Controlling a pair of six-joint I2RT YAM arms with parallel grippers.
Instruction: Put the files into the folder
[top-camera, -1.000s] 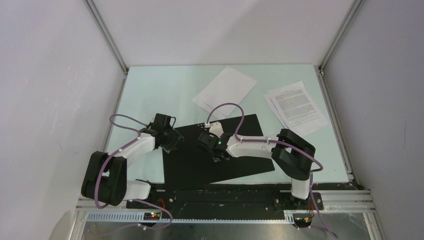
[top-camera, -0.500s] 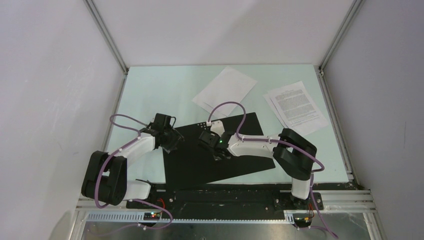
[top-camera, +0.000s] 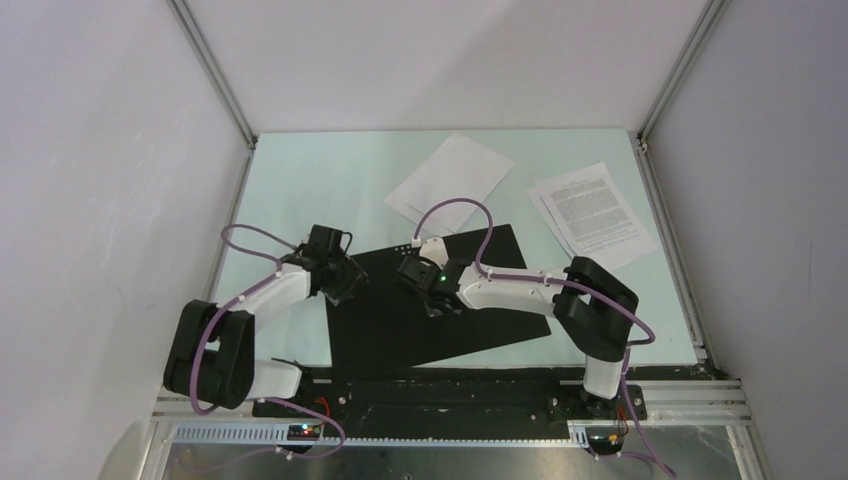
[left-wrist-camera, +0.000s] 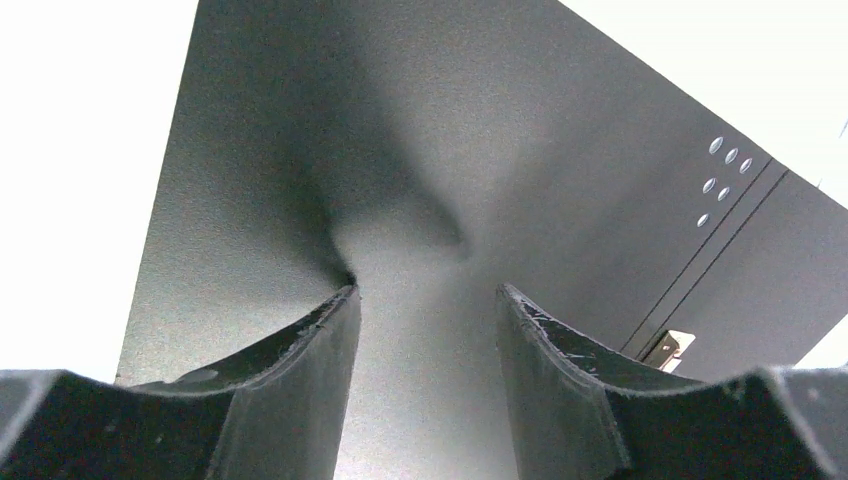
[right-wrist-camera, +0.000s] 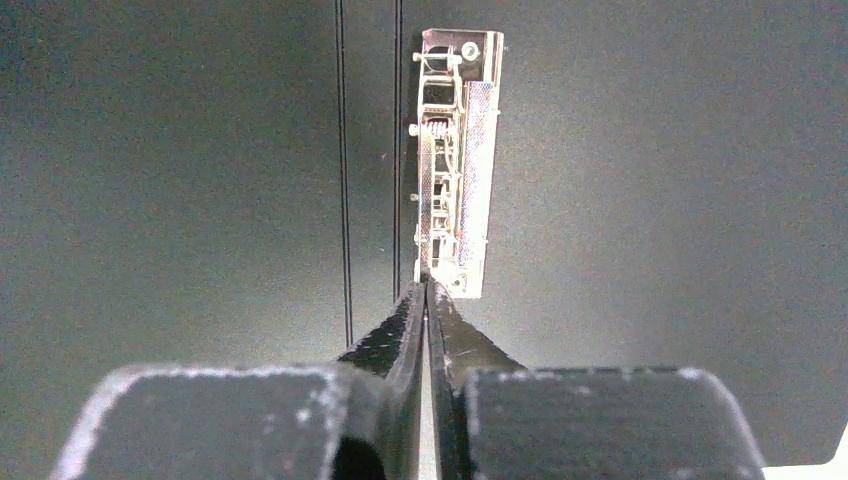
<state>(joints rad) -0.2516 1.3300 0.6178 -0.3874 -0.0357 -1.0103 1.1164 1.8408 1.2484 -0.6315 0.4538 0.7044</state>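
Could slip off the metal clip (right-wrist-camera: 455, 160) with right pincer (right-wrist-camera: 427, 290) pinched shut, or skid the folder (top-camera: 470, 320) under the half-open, empty left pincer (left-wrist-camera: 425, 292).

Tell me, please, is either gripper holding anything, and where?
Left gripper: open, nothing. Right gripper: shut, tips at the near end of the clip; a hold cannot be told.

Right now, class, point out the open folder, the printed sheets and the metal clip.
folder (top-camera: 400, 335): top external view, bare black inside, near front edge.
printed sheets (top-camera: 592, 215): top external view, middle of the text block.
metal clip (right-wrist-camera: 455, 160): right wrist view, middle of its frame.
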